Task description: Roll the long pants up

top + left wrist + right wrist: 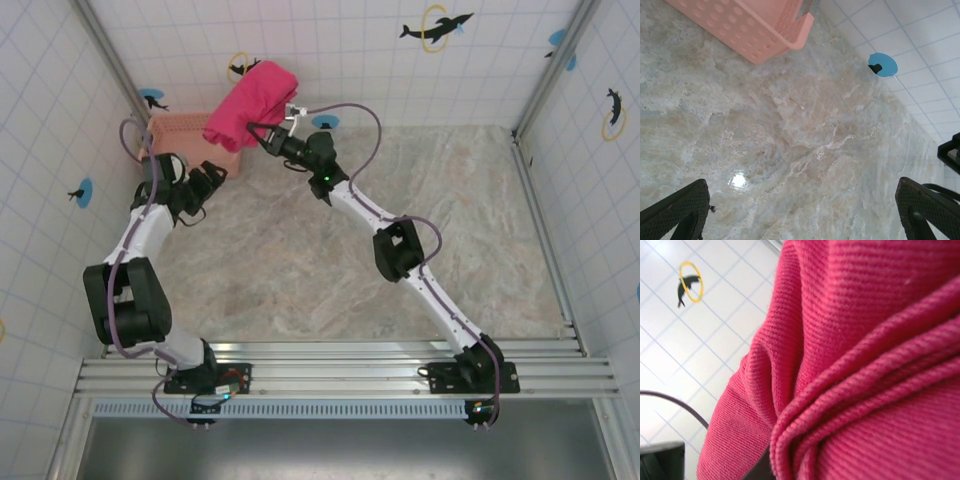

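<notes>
Above far-left corner of marble desk [450,200], bright pink-red cloth long pants [250,105] hang in air as loose roll, partly over pale pink plastic lattice basket [180,135]. Right claw [268,130] clamped on edge of roll. Left claw [800,200] wide apart, holds nothing, raised above desk beside basket.

Risks, as I judge:
- grip takes few layers only, so roll may unwind or slip down
- roll looks wider than basket, may catch rim or tip it
- arms close together, may collide
</notes>
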